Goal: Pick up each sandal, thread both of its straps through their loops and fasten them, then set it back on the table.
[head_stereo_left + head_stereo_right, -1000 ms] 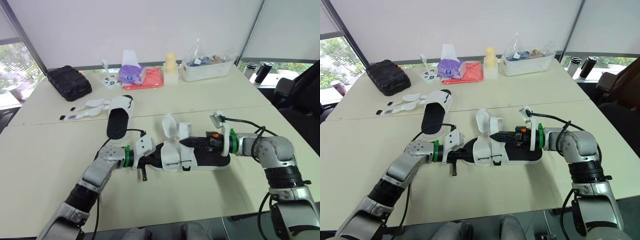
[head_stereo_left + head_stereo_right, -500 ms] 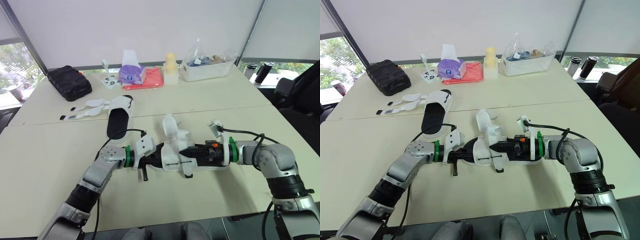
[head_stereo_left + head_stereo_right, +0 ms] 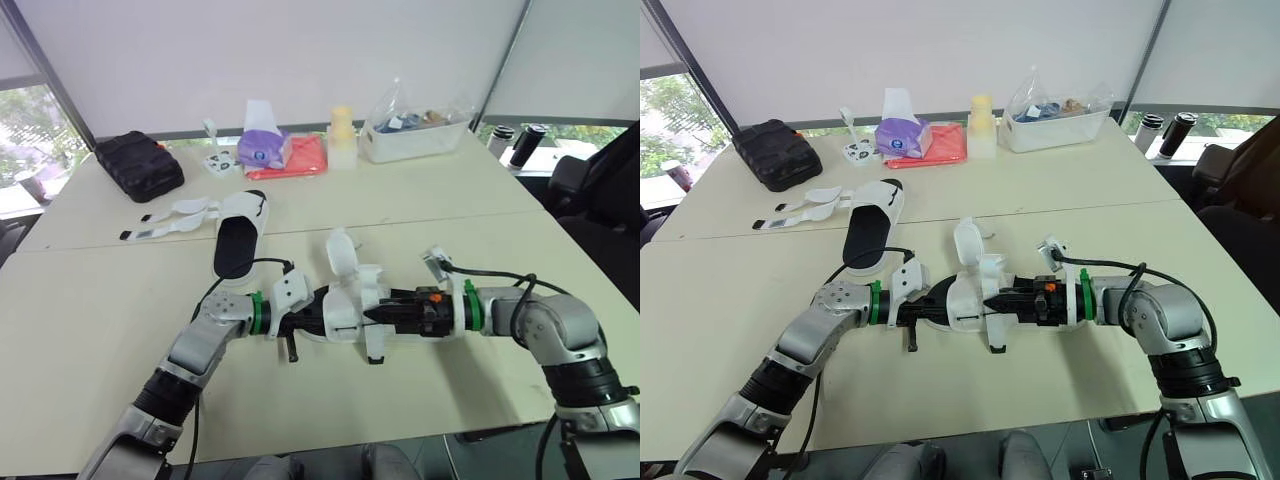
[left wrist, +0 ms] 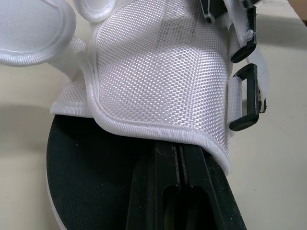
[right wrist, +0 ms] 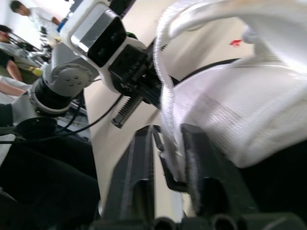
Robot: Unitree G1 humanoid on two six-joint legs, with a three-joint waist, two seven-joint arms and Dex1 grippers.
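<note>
Nearest, the first sandal [image 3: 345, 308] sits between the two arms, on or just above the table [image 3: 100, 300]. The left gripper [image 3: 300, 322] has its fingers closed together, laid on the black footbed and tucked under the white upper; whether they pinch anything I cannot tell. The right gripper [image 3: 372, 314] is slightly open around a white strap [image 5: 168, 110], which runs between its fingers.

The step in hand looks like threading. To do it well, the left should steady the sole while the right brings the strap's free end flat and square to a black loop [image 4: 240, 126] at the upper's edge, untwisted, gripped near the tip so it cannot flop.

Farther back, the second sandal [image 3: 238, 240] rests on the table, straps splayed and unfastened. Beyond it sit a black case [image 3: 138, 165] and a tissue box [image 3: 262, 145].
</note>
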